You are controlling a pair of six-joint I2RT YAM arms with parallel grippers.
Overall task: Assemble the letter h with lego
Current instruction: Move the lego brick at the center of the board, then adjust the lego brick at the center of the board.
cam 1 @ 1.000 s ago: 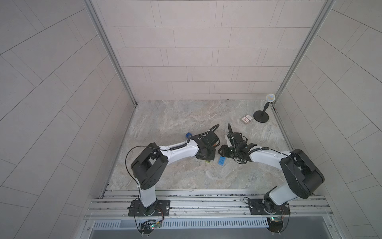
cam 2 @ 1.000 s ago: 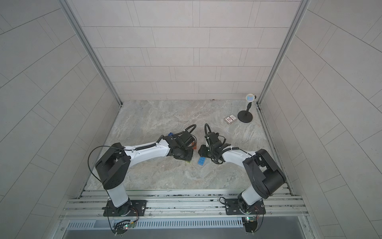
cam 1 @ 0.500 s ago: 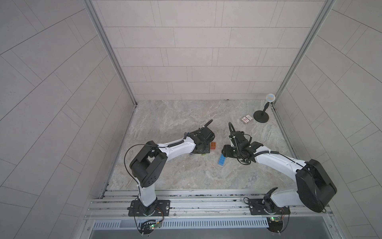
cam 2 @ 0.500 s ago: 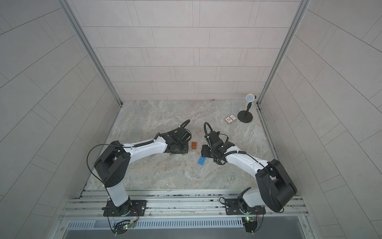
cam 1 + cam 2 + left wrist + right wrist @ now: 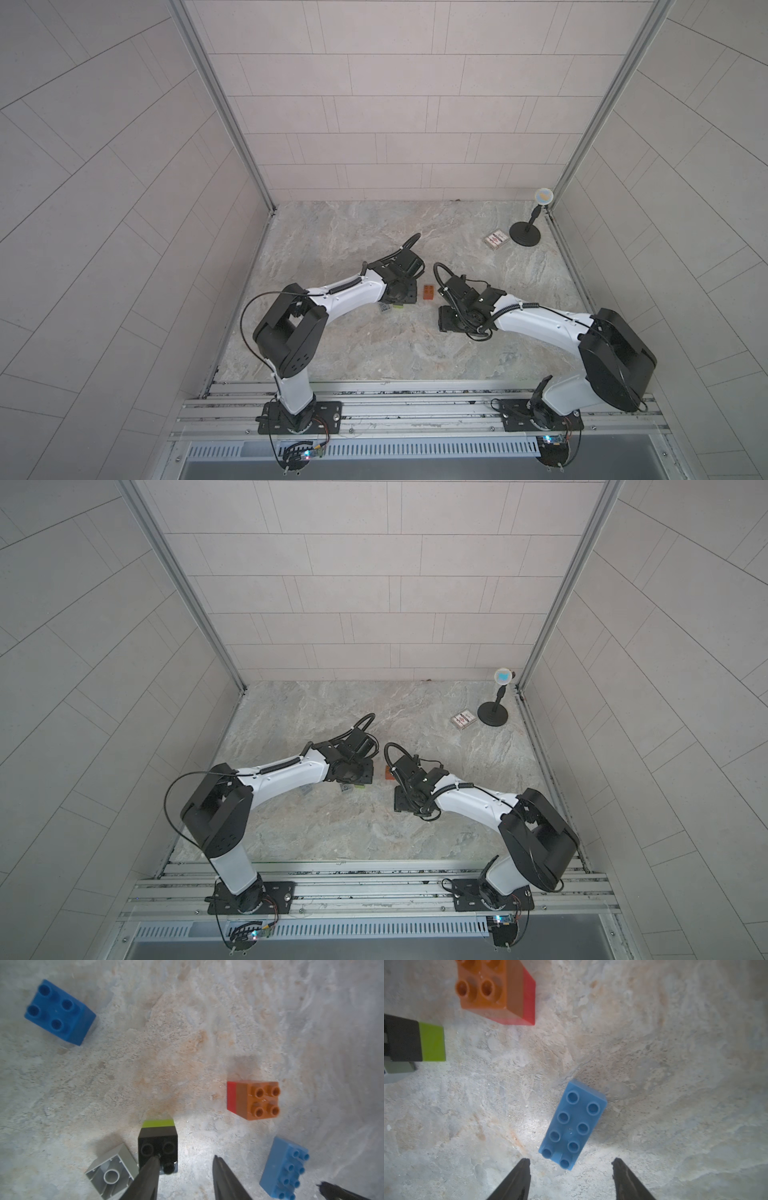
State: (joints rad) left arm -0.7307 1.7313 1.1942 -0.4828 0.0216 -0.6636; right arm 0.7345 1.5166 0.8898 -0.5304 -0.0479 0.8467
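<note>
Left gripper (image 5: 186, 1157) parted at black-lime stack (image 5: 158, 1138); right gripper (image 5: 571, 1159) parted, empty, over light blue brick (image 5: 575, 1120)

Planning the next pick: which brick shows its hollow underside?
The grey brick, tipped beside the black-and-lime stack; the dark blue brick, long light blue brick and orange-and-red stack all show studs.

Arms low; left end effector (image 5: 186, 1157), right end effector (image 5: 571, 1159) spread.

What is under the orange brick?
A red brick, joined beneath the orange brick. Only its sides show; its studs are covered by the orange one.
</note>
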